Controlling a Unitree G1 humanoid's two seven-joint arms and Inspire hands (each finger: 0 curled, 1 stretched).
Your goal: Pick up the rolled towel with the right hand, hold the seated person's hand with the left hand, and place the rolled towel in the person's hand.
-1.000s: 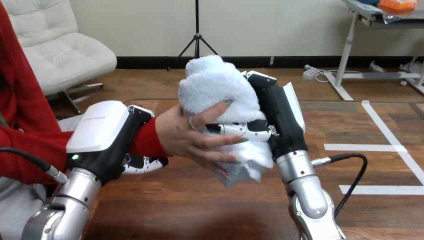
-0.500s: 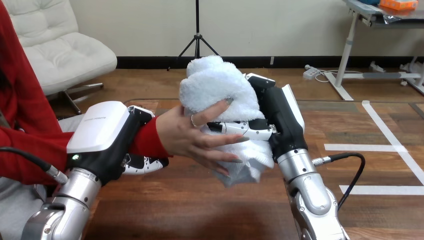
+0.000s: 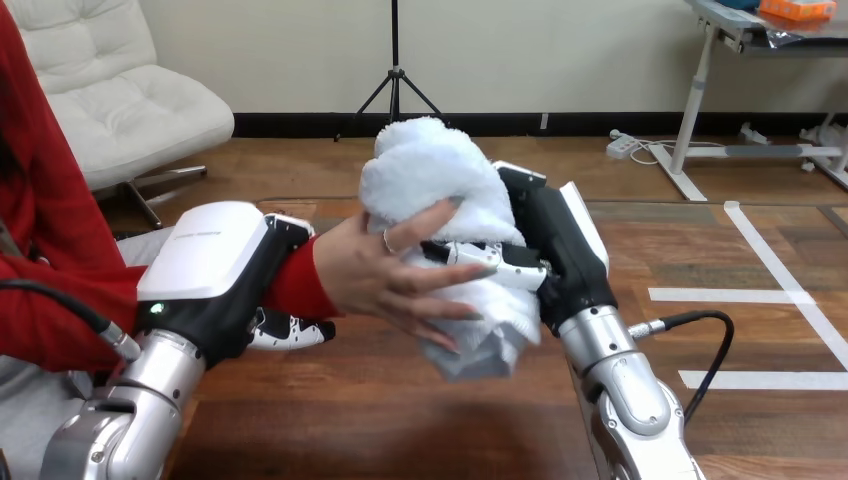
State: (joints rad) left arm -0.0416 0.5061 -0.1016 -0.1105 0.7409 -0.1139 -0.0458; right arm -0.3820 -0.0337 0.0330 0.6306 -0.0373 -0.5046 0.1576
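Loads of bare dark wooden table [image 3: 400,420] below everything. The fluffy white rolled terry towel [image 3: 430,175] is up mid-view, long axis roughly upright, lumpy top up, loose end hanging. The right hand [image 3: 560,250] is clamped round it, the person's hand [image 3: 385,275] is spread against it, and the left hand [image 3: 215,265] is wrapped round the person's red-sleeved wrist [image 3: 295,280].
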